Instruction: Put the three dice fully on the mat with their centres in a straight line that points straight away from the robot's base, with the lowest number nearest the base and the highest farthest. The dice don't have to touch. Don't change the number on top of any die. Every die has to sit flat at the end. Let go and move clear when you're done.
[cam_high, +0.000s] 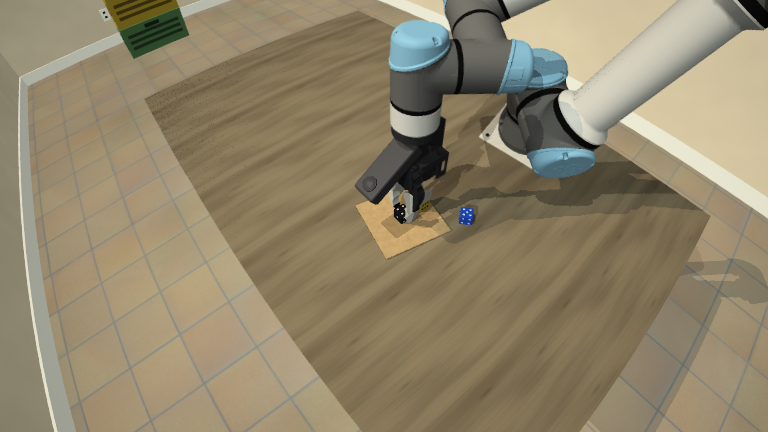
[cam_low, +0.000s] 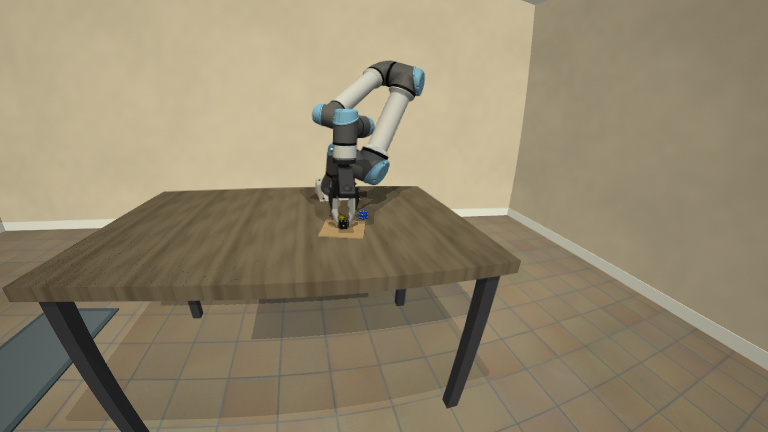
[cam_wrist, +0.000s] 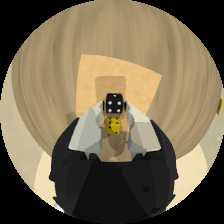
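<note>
"What are you seeing on the worktop (cam_high: 322, 300) (cam_low: 241, 252) (cam_wrist: 45, 75)?"
"Your arm (cam_high: 416, 85) (cam_low: 394, 118) is reaching over the mat (cam_high: 394, 247) (cam_low: 327, 232) (cam_wrist: 90, 70)."
"And your fingers (cam_high: 403, 210) (cam_low: 343, 221)?"
"They're standing slightly parted around the black die (cam_high: 399, 213) (cam_low: 343, 224) (cam_wrist: 114, 104), not gripping it."
"The others?"
"You're having the yellow die (cam_high: 424, 205) (cam_low: 341, 217) (cam_wrist: 114, 125) sitting on the mat, on the black one's far side; the blue die (cam_high: 466, 216) (cam_low: 363, 215) is lying off it, to the right."
</note>
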